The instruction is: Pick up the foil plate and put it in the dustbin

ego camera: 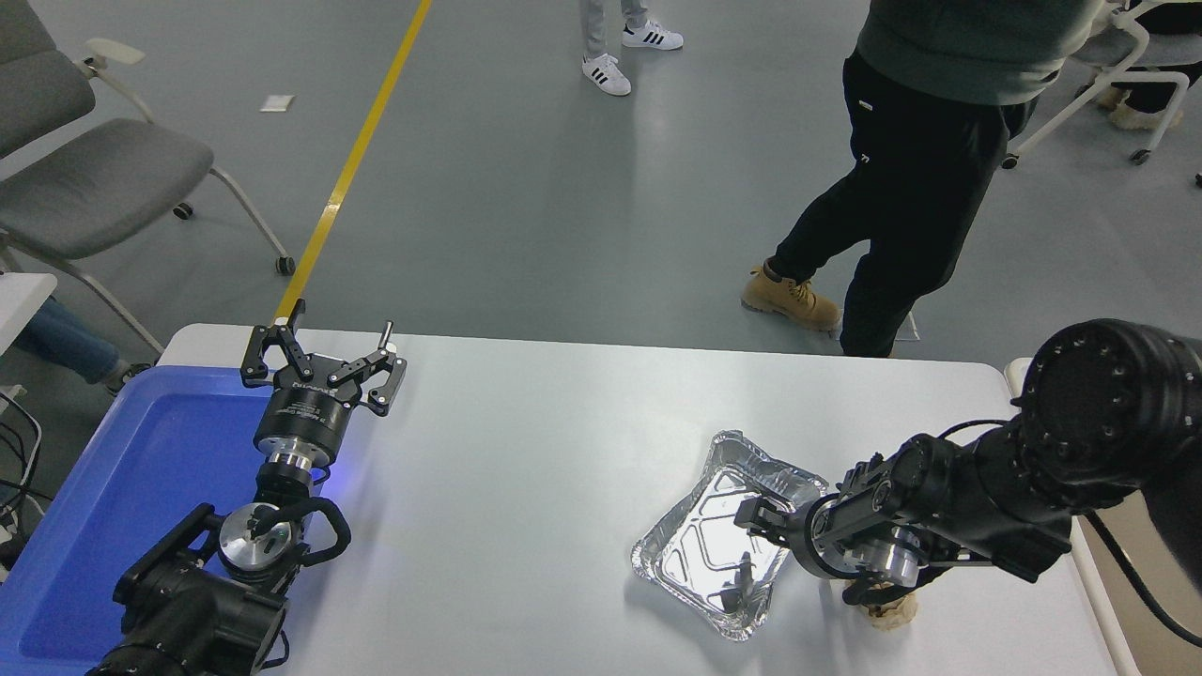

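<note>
The foil plate (700,549), a shiny silver tray with a wrinkled rim, lies on the white table (526,451) right of centre. My right gripper (748,546) comes in from the right and is open. One finger (757,514) is at the tray's right rim and the other (741,575) points down inside the tray near its front right. The tray rests flat on the table. A strip of the beige dustbin (1146,657) shows at the right edge, beyond the table and behind my right arm. My left gripper (319,361) is open and parked at the far left.
A blue plastic tray (122,488) lies at the left under my left arm. A small tan lumpy ball (887,612) sits on the table, partly hidden under my right wrist. A person in black trousers (901,188) stands beyond the table's far right. A grey chair (84,178) stands far left.
</note>
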Action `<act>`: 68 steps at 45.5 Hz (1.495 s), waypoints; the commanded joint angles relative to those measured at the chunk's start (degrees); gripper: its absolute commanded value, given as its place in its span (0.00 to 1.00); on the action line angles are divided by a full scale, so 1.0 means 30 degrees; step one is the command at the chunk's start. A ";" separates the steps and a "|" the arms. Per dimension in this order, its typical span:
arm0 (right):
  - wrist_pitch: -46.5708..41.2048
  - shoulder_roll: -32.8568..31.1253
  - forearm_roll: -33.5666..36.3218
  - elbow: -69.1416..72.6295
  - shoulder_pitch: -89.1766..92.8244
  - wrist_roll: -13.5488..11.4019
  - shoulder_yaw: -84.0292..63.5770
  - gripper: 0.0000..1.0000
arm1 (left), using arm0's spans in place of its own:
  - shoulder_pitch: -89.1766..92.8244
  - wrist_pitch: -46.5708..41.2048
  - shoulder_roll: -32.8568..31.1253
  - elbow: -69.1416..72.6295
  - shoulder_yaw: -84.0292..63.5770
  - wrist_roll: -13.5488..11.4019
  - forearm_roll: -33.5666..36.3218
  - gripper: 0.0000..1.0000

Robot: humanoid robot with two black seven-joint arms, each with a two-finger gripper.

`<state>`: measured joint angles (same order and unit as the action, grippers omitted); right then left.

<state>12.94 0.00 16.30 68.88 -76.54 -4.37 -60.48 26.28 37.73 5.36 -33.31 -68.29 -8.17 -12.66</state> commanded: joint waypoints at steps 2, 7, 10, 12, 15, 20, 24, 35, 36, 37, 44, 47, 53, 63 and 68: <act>0.0141 0.0001 -0.0132 -0.0079 0.0200 -0.0009 -0.0027 0.71 | 0.0000 -0.0008 0.0000 0.0000 -0.0001 -0.0001 0.0000 0.99; 0.0112 0.0001 -0.0483 -0.0079 0.0258 -0.0009 -0.0027 0.64 | 0.0000 -0.0008 0.0000 0.0000 -0.0001 -0.0001 0.0000 0.99; 0.0083 0.0001 -0.0572 -0.0079 0.0316 -0.0009 -0.0027 0.59 | 0.0000 -0.0008 0.0000 0.0000 -0.0001 -0.0001 0.0000 0.99; 0.0053 0.0001 -0.0630 -0.0050 0.0317 0.0020 -0.0027 0.52 | 0.0000 -0.0008 0.0000 0.0000 -0.0001 -0.0001 0.0000 0.99; -0.0034 0.0001 -0.0806 -0.0050 0.0346 0.0021 0.0002 0.48 | 0.0000 -0.0008 0.0000 0.0000 -0.0001 -0.0001 0.0000 0.99; -0.0005 0.0001 -0.0865 -0.0050 0.0405 0.0021 0.0002 0.40 | 0.0000 0.0021 0.0000 0.0000 -0.0001 -0.0001 0.0000 0.99; -0.0035 0.0001 -0.0865 -0.0050 0.0463 0.0079 0.0002 0.27 | 0.0000 -0.0008 0.0000 0.0000 -0.0001 -0.0001 0.0000 0.99; -0.0093 0.0001 -0.0923 -0.0021 0.0317 0.0255 0.0002 0.00 | 0.0000 -0.0008 0.0000 0.0000 -0.0001 -0.0001 0.0000 0.99; -0.0093 0.0001 -0.0923 0.0008 0.0259 0.0255 0.0002 0.00 | 0.0000 -0.0008 0.0000 0.0000 -0.0001 -0.0001 0.0000 0.99; -0.0093 0.0001 -0.0923 0.0008 0.0229 0.0255 0.0002 0.00 | 0.0000 -0.0008 0.0000 0.0000 -0.0001 -0.0001 0.0000 0.99; -0.0123 0.0001 -0.0923 0.0155 -0.0093 0.0255 0.0002 0.00 | 0.0000 -0.0008 0.0000 0.0000 -0.0001 -0.0001 0.0000 0.99; -0.0123 0.0001 -0.0923 0.0243 -0.0269 0.0284 0.0002 0.00 | 0.0000 -0.0008 0.0000 0.0000 -0.0001 -0.0001 0.0000 0.99; -0.0210 0.0001 -0.1010 0.1091 -0.1263 0.0401 0.0002 0.00 | 0.0000 -0.0008 0.0000 0.0000 -0.0001 -0.0001 0.0000 0.99; -0.0766 -0.1433 -0.1948 0.4574 -0.5010 0.0548 -0.0056 0.00 | 0.0000 -0.0008 0.0000 0.0000 0.0000 -0.0001 0.0000 0.99; -0.1672 -0.2458 -0.2241 0.6480 -0.8026 0.0548 -0.0290 0.00 | 0.0000 -0.0008 0.0000 0.0000 -0.0001 -0.0001 0.0000 0.99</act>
<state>11.28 -2.69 11.57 78.29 -87.04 -2.97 -60.62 26.28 37.71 5.36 -33.31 -68.28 -8.18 -12.66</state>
